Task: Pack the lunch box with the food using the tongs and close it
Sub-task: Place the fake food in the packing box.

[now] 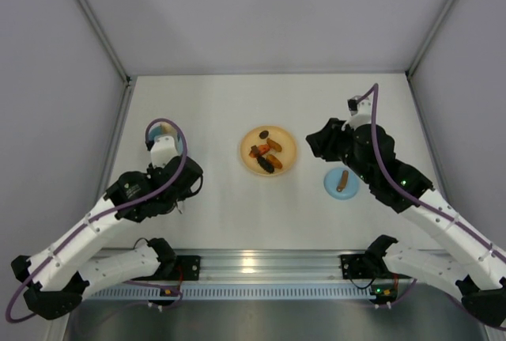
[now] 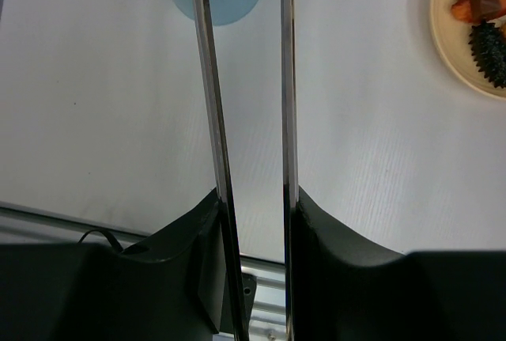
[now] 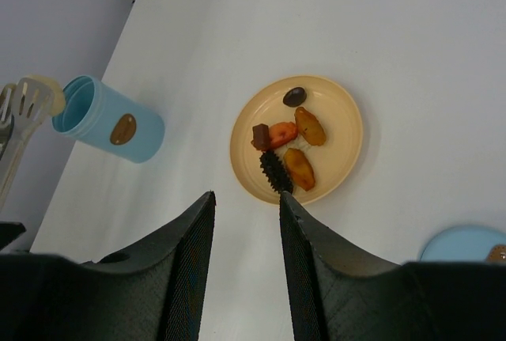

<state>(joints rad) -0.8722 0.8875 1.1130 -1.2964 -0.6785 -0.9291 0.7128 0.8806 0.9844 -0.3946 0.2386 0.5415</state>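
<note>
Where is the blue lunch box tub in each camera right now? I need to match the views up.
Top external: the lunch box tub is left of centre and partly hidden.
Left wrist: the tub is at the top edge, behind the two arms of the tongs.
Right wrist: the tub is at the left.
Shared landmark: the orange plate shows in all three views, top right in the left wrist view and centre in the right wrist view.

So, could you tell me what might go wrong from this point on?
1. The left gripper holds the tongs with their tips close to the blue tub's rim. A nudge could tip it.
2. The food pieces lie bunched on the orange plate, so the tongs might catch two or push one off.
3. The lid lies close beside the right arm. A careless swing could shove it.
</note>
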